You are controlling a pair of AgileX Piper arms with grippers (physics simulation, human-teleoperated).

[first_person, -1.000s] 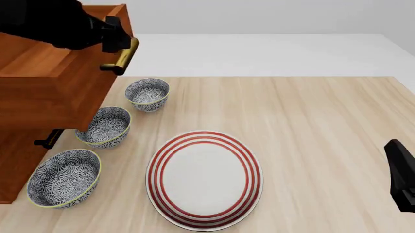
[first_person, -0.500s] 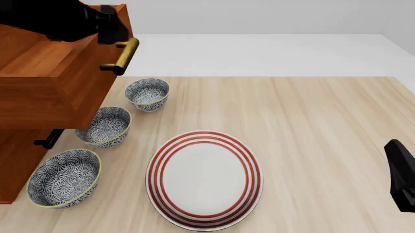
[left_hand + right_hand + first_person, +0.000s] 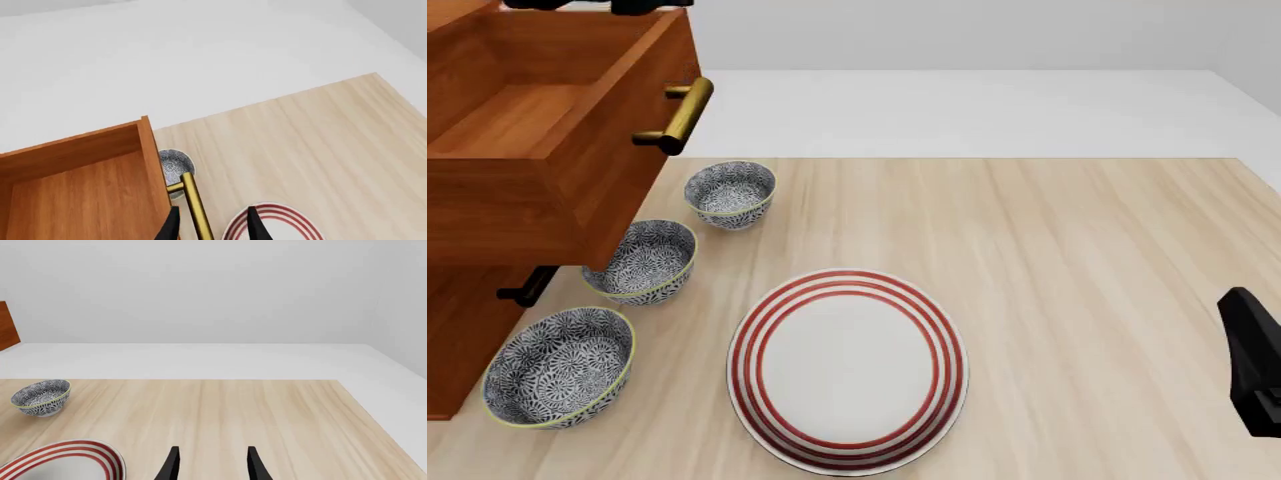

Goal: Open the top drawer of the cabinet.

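1. Front view gives us the table (image 3: pixel 1068 260), pale wood, with a white floor beyond its far edge.
2. We see the cabinet (image 3: pixel 461 330) at the table's left edge, reddish-brown, its dark lower handle (image 3: pixel 527 287) jutting toward the bowls.
3. We find the top drawer (image 3: pixel 554 150) pulled well out over the table, its plain wood box open to view and its brass bar handle (image 3: pixel 677 115) facing right.
4. We count one oval plate (image 3: pixel 847 368) with red rings, near the table's front edge, right of the bowls.
5. We note three patterned bowls along the cabinet's foot: the nearest bowl (image 3: pixel 558 366), the middle bowl (image 3: pixel 643 260) partly under the drawer, and the far bowl (image 3: pixel 731 194) below the handle.
6. We catch the left gripper (image 3: pixel 212 225) above the drawer's front edge, fingers spread to either side of the brass bar without touching it.
7. We place the right gripper (image 3: pixel 211 463) over bare table at the right, fingers apart, holding nothing.
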